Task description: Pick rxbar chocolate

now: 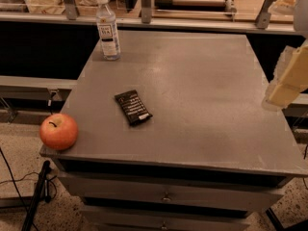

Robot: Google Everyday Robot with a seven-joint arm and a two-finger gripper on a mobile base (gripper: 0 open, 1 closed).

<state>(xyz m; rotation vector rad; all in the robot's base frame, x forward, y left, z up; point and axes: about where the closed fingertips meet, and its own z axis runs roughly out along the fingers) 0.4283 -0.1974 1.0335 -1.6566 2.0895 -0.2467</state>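
The rxbar chocolate (133,107) is a small flat black bar with white text lines and a white patch at its near end. It lies flat on the grey table top (202,95), left of the middle, turned a little on the diagonal. My gripper (288,78) shows as pale, blurred blocks at the right edge of the camera view, above the table's right side and well to the right of the bar. It holds nothing that I can see.
A clear water bottle (108,29) with a white cap stands upright at the far left corner. A red apple (58,131) sits at the near left corner, close to the edge. Drawers (166,194) run below the table front. Shelving and rails stand behind.
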